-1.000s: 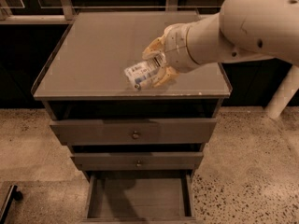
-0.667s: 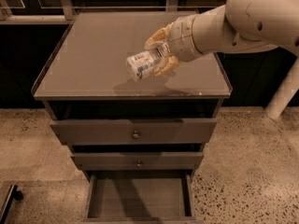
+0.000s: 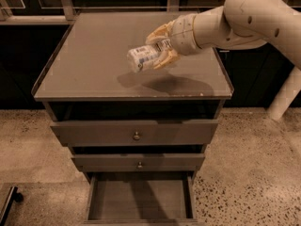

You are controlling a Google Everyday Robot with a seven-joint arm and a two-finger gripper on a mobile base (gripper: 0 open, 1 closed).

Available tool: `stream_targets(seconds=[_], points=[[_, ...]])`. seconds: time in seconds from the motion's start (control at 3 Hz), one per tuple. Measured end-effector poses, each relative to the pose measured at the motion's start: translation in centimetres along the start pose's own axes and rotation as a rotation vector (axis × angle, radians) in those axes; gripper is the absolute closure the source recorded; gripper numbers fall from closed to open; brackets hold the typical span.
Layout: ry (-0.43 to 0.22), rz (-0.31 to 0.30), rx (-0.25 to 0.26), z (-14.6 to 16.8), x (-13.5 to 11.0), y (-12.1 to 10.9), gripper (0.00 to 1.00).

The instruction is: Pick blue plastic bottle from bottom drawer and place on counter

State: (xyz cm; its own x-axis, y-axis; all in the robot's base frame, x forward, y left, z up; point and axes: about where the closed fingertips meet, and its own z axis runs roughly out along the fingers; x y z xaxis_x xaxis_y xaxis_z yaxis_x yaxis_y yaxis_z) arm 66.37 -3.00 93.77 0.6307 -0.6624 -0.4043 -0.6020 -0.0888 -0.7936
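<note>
Cream-coloured robot arm reaches in from the far right, over a grey cabinet. Its gripper hangs above the counter, right of centre, and its two fingers are closed around the blue plastic bottle. The bottle lies on its side in the grasp. Its long axis runs left to right with a slight tilt, and its free end sticks out to the left of the fingers. I cannot tell which end carries the cap.

A dark shadow falls on the counter just below and nearer than the bottle. Judging by it, the bottle is held clear of the surface, with flat counter directly beneath, so the coming move is probably straight down. Below the two knobbed drawers, the bottom drawer stands pulled out toward the viewer, its floor bare.
</note>
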Motion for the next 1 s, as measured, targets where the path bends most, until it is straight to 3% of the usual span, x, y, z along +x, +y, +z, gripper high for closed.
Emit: stream_targets(seconds=[0.33,0.67,1.0], points=[[-0.009,0.054,0.021,1.0,2.1,0.4,1.0],[-0.004,0.117,0.034,1.8,4.1,1.9,0.83],[-0.003,0.119,0.035,1.8,4.2,1.9,0.61]])
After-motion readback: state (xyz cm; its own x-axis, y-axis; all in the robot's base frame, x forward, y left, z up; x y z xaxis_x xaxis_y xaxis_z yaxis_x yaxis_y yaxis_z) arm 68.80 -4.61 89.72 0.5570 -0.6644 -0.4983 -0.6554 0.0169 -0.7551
